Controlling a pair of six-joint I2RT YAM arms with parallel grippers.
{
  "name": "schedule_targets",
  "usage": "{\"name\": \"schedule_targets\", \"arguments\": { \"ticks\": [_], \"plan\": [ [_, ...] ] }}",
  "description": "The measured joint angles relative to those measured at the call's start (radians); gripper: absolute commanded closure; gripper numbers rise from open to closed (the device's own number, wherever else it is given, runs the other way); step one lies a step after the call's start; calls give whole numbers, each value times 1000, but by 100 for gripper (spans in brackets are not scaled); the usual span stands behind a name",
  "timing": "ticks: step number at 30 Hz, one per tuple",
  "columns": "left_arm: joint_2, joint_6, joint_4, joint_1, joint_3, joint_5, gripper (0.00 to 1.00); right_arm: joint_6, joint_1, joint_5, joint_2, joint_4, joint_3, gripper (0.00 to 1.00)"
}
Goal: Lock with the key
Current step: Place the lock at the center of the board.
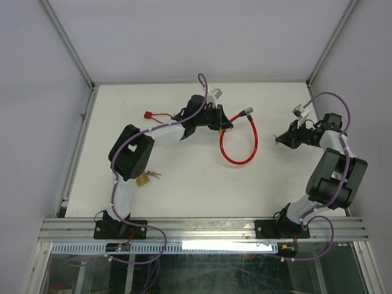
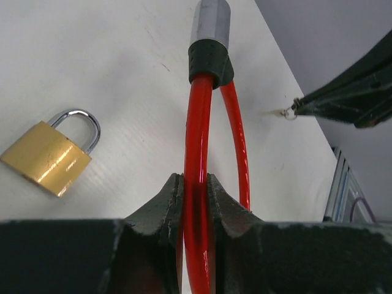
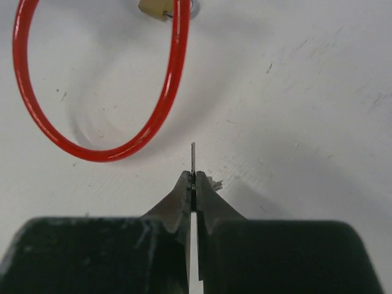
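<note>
A red cable lock (image 1: 237, 152) hangs looped above the white table (image 1: 184, 196), and its grey metal head (image 1: 247, 113) points to the back right. My left gripper (image 1: 225, 124) is shut on the cable just behind that head; in the left wrist view the cable (image 2: 197, 141) runs up from the gripper (image 2: 195, 184) to the head (image 2: 210, 24). My right gripper (image 1: 278, 141) is shut on a thin key (image 3: 193, 158), seen edge-on sticking out of the gripper (image 3: 193, 181). It hovers right of the loop (image 3: 92, 147), apart from the head. The key tip (image 2: 289, 113) also shows in the left wrist view.
A brass padlock (image 2: 49, 158) lies on the table left of the held cable. Another view shows a brass padlock (image 1: 144, 179) with small keys by the left arm's elbow. A red tag (image 1: 148, 114) on a cord lies at the back left. Enclosure walls and posts border the table.
</note>
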Motion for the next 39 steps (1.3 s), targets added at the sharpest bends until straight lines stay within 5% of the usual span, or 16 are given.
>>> {"name": "schedule_targets", "arguments": {
  "ticks": [7, 16, 22, 26, 32, 39],
  "plan": [
    [284, -208, 110, -45, 230, -118, 100, 37, -22, 33, 122, -2, 41, 100],
    [534, -366, 126, -90, 553, -303, 100, 321, -21, 114, 157, 235, 95, 100],
    [677, -481, 150, -87, 712, -423, 92, 415, 40, 153, 275, 353, 213, 100],
    [731, -522, 145, -79, 748, -468, 76, 436, 97, 161, 320, 387, 249, 100],
    [738, -519, 146, -79, 764, -494, 47, 520, 171, 256, 351, 388, 292, 83],
    [599, -381, 134, -84, 633, -521, 39, 594, 216, 391, 395, 360, 343, 57]
  ]
}}
